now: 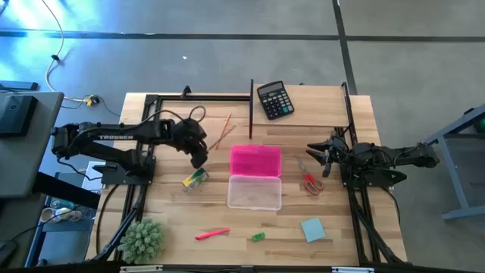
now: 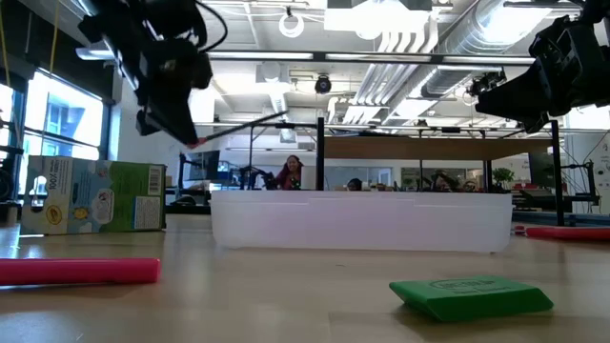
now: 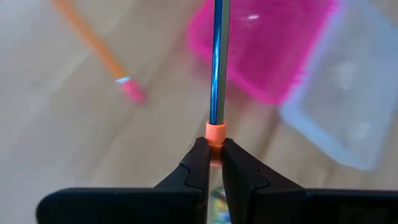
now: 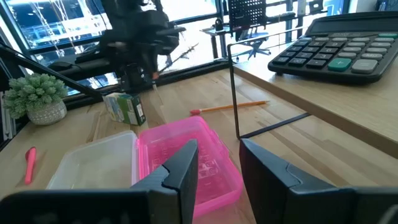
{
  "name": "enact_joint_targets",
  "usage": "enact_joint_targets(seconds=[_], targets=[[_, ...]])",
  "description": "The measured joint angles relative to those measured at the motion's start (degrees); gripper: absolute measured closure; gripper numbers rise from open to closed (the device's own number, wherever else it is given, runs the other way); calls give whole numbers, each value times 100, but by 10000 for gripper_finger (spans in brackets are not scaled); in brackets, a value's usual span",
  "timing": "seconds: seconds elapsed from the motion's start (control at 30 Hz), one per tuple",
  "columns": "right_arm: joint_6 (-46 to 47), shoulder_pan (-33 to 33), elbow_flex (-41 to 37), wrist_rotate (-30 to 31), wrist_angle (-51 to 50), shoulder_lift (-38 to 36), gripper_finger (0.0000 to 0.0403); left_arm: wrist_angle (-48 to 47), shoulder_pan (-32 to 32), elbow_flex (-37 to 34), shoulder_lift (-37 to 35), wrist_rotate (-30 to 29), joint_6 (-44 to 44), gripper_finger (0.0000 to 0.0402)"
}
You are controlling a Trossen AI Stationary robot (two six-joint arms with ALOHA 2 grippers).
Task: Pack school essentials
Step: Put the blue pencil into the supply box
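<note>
Left gripper point(image 3: 211, 163): I see it clamped on the eraser end of a thin pencil point(image 3: 216, 62), held off the table just beside the pink case half point(image 1: 255, 161). Orange pencil point(image 1: 225, 130): lying on the wood behind that case. Crayon box point(image 1: 195, 179): near the left gripper. Scissors point(image 1: 311, 179), marker point(image 1: 212, 234), green piece point(image 1: 258, 236), notepad point(image 1: 312, 229): all on the tabletop. Right gripper point(image 4: 217, 165): fingers parted, holding nothing, raised near the scissors.

Bright overhead light, window glare, blurred left-wrist background.
</note>
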Motion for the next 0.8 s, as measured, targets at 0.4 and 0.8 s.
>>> enact_joint_targets(seconds=[0.4,0.8], targets=[[0,0,-1,9,1,1,295,607,-1168,989,768,-96,371,383],[-1,1,0,2,-1,0,295,402,-1916,2005,2415,-111,596,382]])
